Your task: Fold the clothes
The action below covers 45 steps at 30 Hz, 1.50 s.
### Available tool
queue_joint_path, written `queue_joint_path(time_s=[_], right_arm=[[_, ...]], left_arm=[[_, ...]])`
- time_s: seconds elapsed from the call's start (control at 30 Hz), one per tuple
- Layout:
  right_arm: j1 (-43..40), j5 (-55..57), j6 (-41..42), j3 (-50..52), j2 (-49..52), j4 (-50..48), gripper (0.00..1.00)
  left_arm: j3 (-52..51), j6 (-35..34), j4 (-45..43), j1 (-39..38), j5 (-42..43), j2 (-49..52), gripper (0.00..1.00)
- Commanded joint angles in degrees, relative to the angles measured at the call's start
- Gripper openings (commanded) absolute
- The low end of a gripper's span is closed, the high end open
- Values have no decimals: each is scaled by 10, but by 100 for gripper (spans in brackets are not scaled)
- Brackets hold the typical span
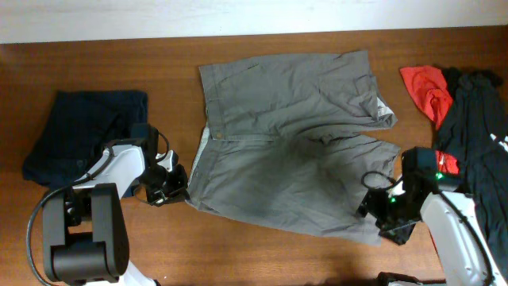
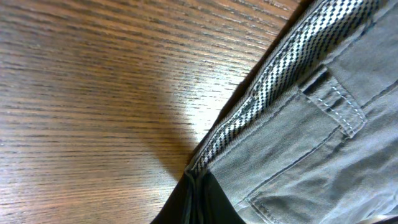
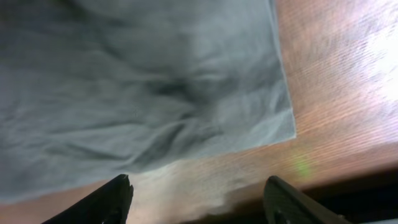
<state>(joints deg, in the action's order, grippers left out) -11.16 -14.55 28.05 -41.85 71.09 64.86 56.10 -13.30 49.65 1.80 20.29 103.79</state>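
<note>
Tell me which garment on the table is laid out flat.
The grey-khaki shorts in the middle, spread open on the table; the navy garment at the left sits folded, and the red garment and black garment at the right lie bunched.

Robot work bench, lab-type setup. Bare wooden table (image 1: 262, 254) with plain grain; pale wall strip (image 1: 238, 16) runs along the far edge. Two robot arms stand at the near edge. Left arm (image 1: 111, 171) has white and black shells and a loose black cable (image 1: 33, 230). Right arm (image 1: 444, 214) has a small green light (image 1: 390, 199) lit. Clothes are set out like work pieces: grey shorts (image 1: 294, 143) spread flat mid-table, dark navy garment (image 1: 79, 127) at left, red garment (image 1: 425, 87) and black garment (image 1: 476, 143) heaped at right.
</note>
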Motion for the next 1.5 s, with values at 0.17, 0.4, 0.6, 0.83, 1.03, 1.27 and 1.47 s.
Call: queue_joint_path(time_s=[0.17, 0.4, 0.6, 0.83, 1.03, 1.27, 1.47], right_arm=[[2, -4, 135, 133, -2, -83, 62], [2, -17, 182, 174, -2, -170, 43], [2, -7, 154, 174, -2, -176, 27], [2, 77, 148, 153, -2, -120, 49], [2, 103, 165, 153, -2, -129, 65], [2, 105, 190, 153, -2, -189, 39], [2, 131, 189, 153, -2, -194, 14]], left_arm=[[0, 7, 3, -1, -3, 17, 6], [10, 14, 5, -1, -3, 17, 6], [10, 30, 13, -1, -4, 17, 6], [16, 40, 24, -1, -6, 16, 5], [23, 40, 28, 14, -17, 1, 5], [23, 52, 38, 19, -36, -4, 5], [24, 53, 42, 19, -36, -4, 5]])
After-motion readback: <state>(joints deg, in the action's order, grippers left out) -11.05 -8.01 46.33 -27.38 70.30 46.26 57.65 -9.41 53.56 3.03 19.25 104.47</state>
